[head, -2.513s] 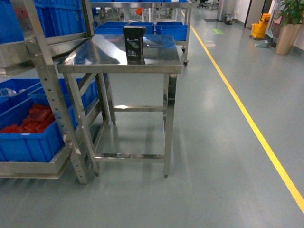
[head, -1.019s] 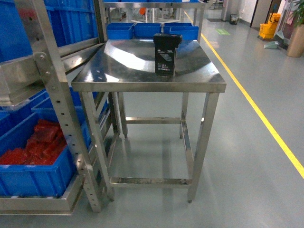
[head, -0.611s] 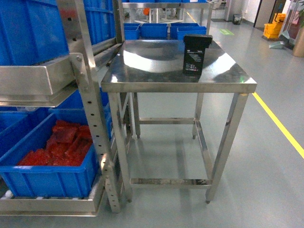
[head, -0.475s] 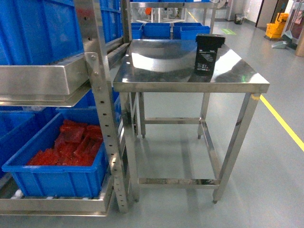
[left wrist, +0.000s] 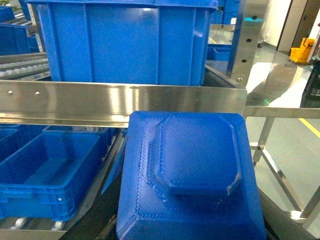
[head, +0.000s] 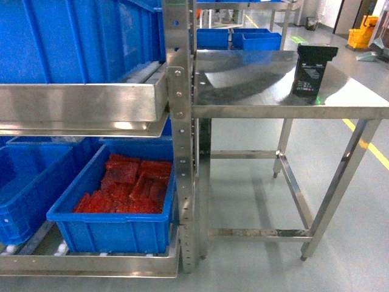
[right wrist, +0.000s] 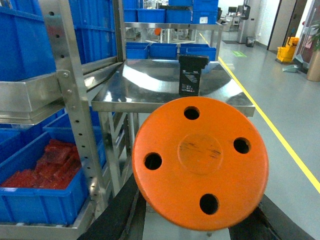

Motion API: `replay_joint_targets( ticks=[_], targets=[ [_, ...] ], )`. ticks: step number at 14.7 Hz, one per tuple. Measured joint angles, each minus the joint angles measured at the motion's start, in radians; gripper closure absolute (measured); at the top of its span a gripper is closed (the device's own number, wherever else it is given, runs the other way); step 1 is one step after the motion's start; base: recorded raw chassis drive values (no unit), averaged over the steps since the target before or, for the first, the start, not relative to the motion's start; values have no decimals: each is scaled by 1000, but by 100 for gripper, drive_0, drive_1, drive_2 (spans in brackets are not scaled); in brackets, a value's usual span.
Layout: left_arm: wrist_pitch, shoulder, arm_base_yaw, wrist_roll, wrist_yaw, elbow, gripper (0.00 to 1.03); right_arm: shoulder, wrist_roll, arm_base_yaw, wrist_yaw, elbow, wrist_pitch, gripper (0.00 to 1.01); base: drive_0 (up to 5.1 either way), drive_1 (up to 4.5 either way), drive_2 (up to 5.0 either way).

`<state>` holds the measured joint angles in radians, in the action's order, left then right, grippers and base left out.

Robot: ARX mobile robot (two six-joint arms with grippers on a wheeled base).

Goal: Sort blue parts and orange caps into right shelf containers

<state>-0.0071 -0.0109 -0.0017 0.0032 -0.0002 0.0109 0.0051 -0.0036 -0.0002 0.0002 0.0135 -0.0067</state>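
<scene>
The left end effector (left wrist: 192, 235) holds a blue moulded plastic part with a raised octagonal centre (left wrist: 192, 172). The right end effector (right wrist: 200, 230) holds a round orange plastic cap with four holes (right wrist: 200, 162). On the left, a shelf holds bright blue plastic crates (head: 115, 225), the near one filled with red pieces (head: 127, 191). On the right, a black box (head: 311, 70) stands on the steel worktop (head: 255, 79).

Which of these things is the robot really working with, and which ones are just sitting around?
For the job:
- big blue textured plastic part, at the left wrist
- round orange cap with four holes, at the right wrist
- bright blue plastic shelf crates

Just sitting around:
- shiny steel table
- black box standing on it
- yellow floor line
- yellow mop bucket
</scene>
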Motion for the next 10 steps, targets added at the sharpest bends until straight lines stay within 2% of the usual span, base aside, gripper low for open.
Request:
replay_joint_targets(
  ticks=[10],
  targets=[
    [0,0,0,0,0,0,60,0,0,0,0,0,2,62,-504,233,233]
  ],
)
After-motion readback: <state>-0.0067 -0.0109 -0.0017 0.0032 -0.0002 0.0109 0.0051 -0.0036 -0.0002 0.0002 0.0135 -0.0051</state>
